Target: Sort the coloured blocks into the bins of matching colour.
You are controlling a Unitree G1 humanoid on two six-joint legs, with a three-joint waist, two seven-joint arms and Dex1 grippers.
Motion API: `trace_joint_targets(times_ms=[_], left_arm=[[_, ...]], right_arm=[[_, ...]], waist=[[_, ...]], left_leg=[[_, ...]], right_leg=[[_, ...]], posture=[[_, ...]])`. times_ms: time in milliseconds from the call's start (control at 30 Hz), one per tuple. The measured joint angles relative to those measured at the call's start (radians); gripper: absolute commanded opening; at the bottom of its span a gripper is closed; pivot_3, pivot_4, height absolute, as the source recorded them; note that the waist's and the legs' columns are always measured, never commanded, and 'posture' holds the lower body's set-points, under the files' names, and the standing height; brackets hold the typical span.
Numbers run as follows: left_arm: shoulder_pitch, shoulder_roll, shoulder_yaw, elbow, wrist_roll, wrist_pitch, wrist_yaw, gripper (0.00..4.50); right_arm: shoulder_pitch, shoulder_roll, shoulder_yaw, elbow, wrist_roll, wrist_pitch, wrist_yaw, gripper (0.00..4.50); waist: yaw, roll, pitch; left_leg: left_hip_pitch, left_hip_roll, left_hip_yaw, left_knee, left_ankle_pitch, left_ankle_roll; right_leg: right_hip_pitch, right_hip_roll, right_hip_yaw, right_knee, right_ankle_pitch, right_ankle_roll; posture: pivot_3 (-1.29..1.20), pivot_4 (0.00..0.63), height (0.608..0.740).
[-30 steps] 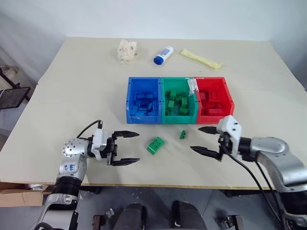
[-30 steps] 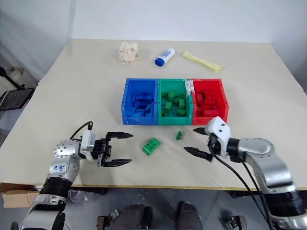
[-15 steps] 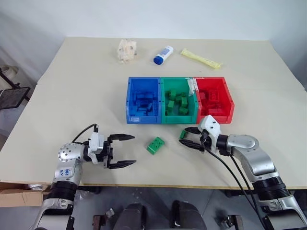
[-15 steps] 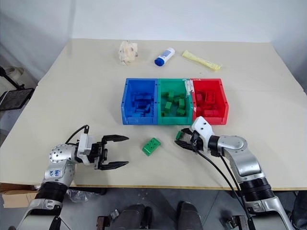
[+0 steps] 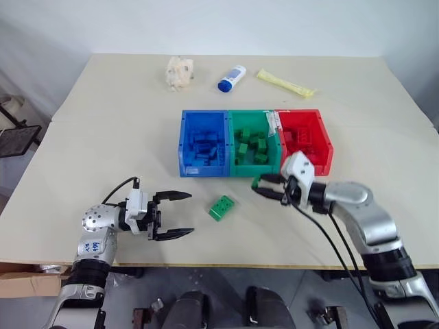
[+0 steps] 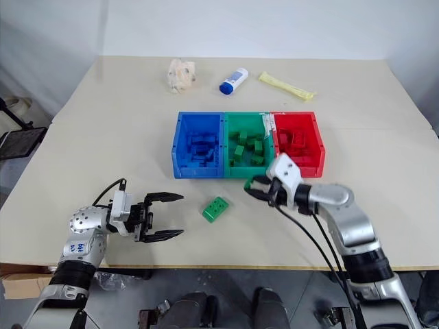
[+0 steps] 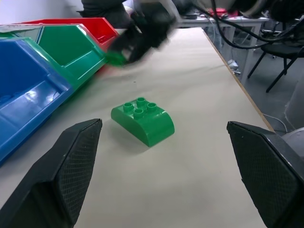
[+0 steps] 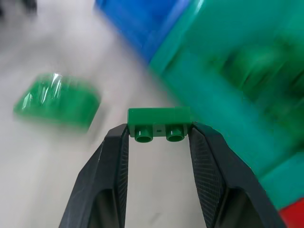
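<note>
Glossy plastic bins (image 5: 255,171), matt table (image 5: 110,137)

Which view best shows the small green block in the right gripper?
The right wrist view: the small green block sits pinched between the right gripper's fingers, studs visible. In the eye views it's a green speck at the fingertips; in the left wrist view, a blur.

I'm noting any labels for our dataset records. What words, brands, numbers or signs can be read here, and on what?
No text here can be read for certain.
Blue handwriting on the left arm: too small to read.
White-and-blue bottle: any print is too small to read.
White tag on the bins: unreadable.
Yellow packet: no legible print.
</note>
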Motion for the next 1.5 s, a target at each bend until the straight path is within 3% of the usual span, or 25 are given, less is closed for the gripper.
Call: trace_joint_targets(times_ms=[233, 467, 833, 933, 1100, 1267, 1400, 1500], left_arm=[[-0.01, -0.003, -0.002, 0.001, 0.0, 0.001, 0.001, 4.5], [-0.02, -0.003, -0.003, 0.0, 0.0, 0.006, 0.004, 4.5], [0.024, 0.044, 0.013, -0.055, 0.05, 0.029, 0.129, 4.5], [0.096, 0.061, 0.063, -0.116, 0.077, 0.046, 0.251, 4.5], [0.304, 0.15, 0.112, -0.244, 0.089, 0.077, 0.287, 4.5], [0.411, 0.199, 0.153, -0.337, 0.073, 0.089, 0.287, 4.5], [0.416, 0.185, 0.131, -0.427, 0.077, 0.121, 0.33, 4.5], [0.396, 0.125, 0.048, -0.509, 0.104, 0.159, 0.38, 4.5]], right_arm=[[-0.208, 0.047, -0.023, 0.208, -0.067, -0.088, -0.085, 4.45], [-0.182, 0.032, -0.016, 0.217, -0.073, -0.126, -0.032, 4.45], [0.045, -0.179, -0.068, 0.097, 0.065, -0.156, 0.289, 4.45], [0.084, -0.214, -0.087, 0.118, 0.098, -0.185, 0.382, 4.45], [0.08, -0.229, -0.096, 0.218, 0.116, -0.219, 0.472, 4.45], [0.016, -0.228, -0.085, 0.294, 0.115, -0.257, 0.538, 4.45], [-0.003, -0.218, -0.082, 0.308, 0.113, -0.279, 0.563, 4.45], [-0.003, -0.2, -0.081, 0.307, 0.114, -0.282, 0.57, 4.45]], waist=[[-0.012, 0.0, 0.0], [-0.02, 0.0, 0.0], [-0.019, 0.0, 0.0], [-0.02, 0.0, 0.0], [-0.019, 0.0, 0.0], [-0.014, 0.001, 0.0], [-0.014, 0.001, 0.001], [-0.014, 0.001, 0.001]], left_leg=[[0.0, -0.001, -0.001, -0.001, 0.0, 0.0], [0.0, -0.001, -0.001, -0.001, 0.0, 0.0], [0.0, 0.0, 0.0, -0.001, 0.0, 0.0], [0.0, 0.001, 0.0, -0.001, 0.0, 0.0], [0.0, 0.003, 0.0, -0.001, -0.001, -0.001], [0.001, 0.003, -0.004, 0.0, -0.001, -0.002], [0.001, 0.003, -0.005, -0.001, -0.002, -0.003], [0.001, 0.002, -0.005, -0.001, -0.002, -0.003]], right_leg=[[0.0, 0.0, -0.001, 0.001, 0.0, 0.0], [-0.001, 0.0, -0.001, 0.003, 0.0, 0.0], [0.0, 0.0, 0.0, 0.0, 0.0, 0.0], [0.0, -0.001, 0.0, -0.001, 0.0, 0.0], [0.001, -0.003, 0.002, -0.003, 0.0, 0.0], [0.004, -0.005, 0.004, -0.005, 0.0, -0.001], [0.004, -0.005, 0.004, -0.006, 0.0, -0.001], [0.005, -0.005, 0.003, -0.006, 0.0, -0.001]], posture=[[0.0, 0.15, 0.74], [0.0, 0.15, 0.74], [0.0, 0.15, 0.74], [0.0, 0.15, 0.74], [0.0, 0.15, 0.74], [0.0, 0.15, 0.74], [0.0, 0.15, 0.74], [0.0, 0.15, 0.74]])
